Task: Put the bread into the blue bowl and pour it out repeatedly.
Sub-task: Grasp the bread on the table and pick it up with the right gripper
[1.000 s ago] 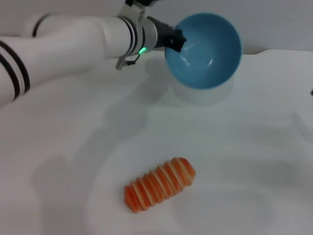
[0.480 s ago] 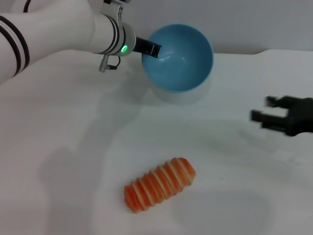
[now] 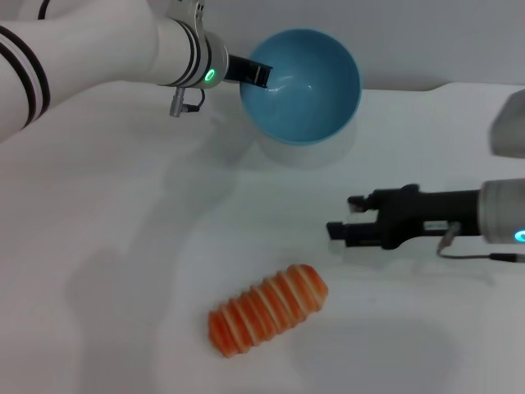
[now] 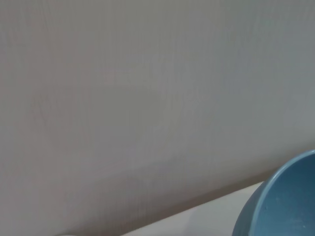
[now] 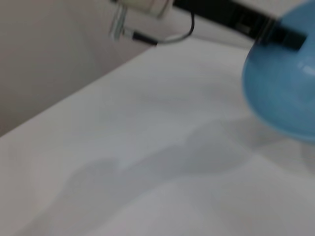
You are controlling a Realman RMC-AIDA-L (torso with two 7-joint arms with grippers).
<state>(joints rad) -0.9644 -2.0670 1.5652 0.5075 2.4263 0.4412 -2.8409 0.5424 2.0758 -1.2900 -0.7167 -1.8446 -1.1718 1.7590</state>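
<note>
lying nearest the robot on the white tabletop, the bread rests on its side, slanted, its ridged orange-and-tan slices facing up and nothing touching it. just beyond it and a little toward the robot's right hangs the right gripper, reaching in from the right edge of the head view with its black fingers spread apart and holding nothing. the bread sits below and slightly ahead of those fingertips, near them but clearly apart; this gripper is above the tabletop, not resting on it.

farther off, beyond the right gripper, the blue bowl is gripped at its rim by the left gripper, whose black fingers are clamped on the bowl's edge on the side toward the robot's left. the bowl is tipped so its smooth hollow faces the head camera, and that hollow holds nothing. its shadow falls on the tabletop beneath it. the bowl is well apart from the bread. in the right wrist view the bowl's inside appears with the left gripper's dark finger on its rim; in the left wrist view only a curved piece of the bowl shows against a plain wall.
</note>
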